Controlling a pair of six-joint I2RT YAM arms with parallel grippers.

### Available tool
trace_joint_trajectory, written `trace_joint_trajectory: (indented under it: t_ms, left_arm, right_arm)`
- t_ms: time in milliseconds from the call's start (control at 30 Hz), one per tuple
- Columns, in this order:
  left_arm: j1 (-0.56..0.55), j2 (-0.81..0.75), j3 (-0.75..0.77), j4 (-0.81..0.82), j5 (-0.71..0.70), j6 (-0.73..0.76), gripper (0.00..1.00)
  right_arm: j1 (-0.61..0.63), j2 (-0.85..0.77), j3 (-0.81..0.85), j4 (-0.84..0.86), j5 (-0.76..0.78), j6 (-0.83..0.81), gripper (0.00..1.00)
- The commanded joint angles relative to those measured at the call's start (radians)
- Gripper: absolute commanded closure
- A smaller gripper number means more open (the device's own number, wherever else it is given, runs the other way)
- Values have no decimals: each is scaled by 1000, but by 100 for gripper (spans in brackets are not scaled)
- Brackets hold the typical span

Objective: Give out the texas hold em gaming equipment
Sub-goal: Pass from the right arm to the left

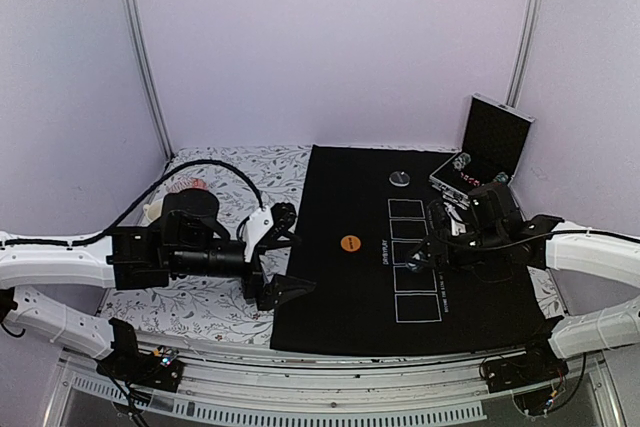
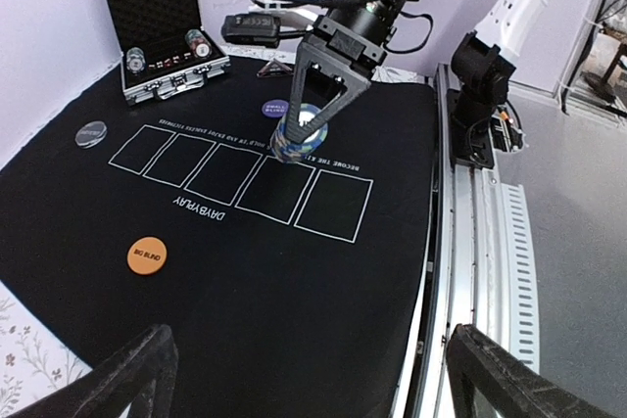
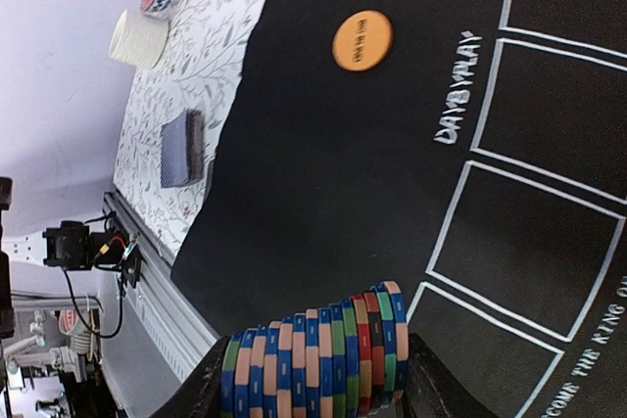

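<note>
My right gripper (image 3: 313, 384) is shut on a long stack of striped poker chips (image 3: 315, 359), held sideways just above the black mat's (image 1: 330, 312) row of white card boxes. The left wrist view shows those chips (image 2: 298, 136) between the right gripper's fingers (image 2: 338, 95), next to a purple button disc (image 2: 275, 108). An orange button disc (image 1: 350, 243) lies mid-mat and a silver one (image 1: 400, 179) farther back. A grey-blue deck of cards (image 3: 182, 148) rests on the floral cloth beside the mat. My left gripper (image 2: 313, 389) hangs open over the mat's left edge, holding nothing.
An open silver-edged case (image 1: 490, 142) with more chips (image 2: 134, 56) stands at the back right. A pink round object (image 1: 190, 185) and a white cylinder (image 3: 138, 38) sit on the floral cloth at the left. A metal rail (image 2: 470, 242) runs along the table's near edge.
</note>
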Motion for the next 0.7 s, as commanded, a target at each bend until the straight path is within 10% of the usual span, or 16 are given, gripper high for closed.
trace_joint_trajectory:
  t_ms: [0,667]
  left_arm:
    - [-14,26,3,26,-90,-45,2]
    - [-18,110,27,43,-70,-18,2]
  right_arm:
    - [-249,-35,-52,-3,-139,-96,98]
    - [-527,196,88,-215,-296,-316,98]
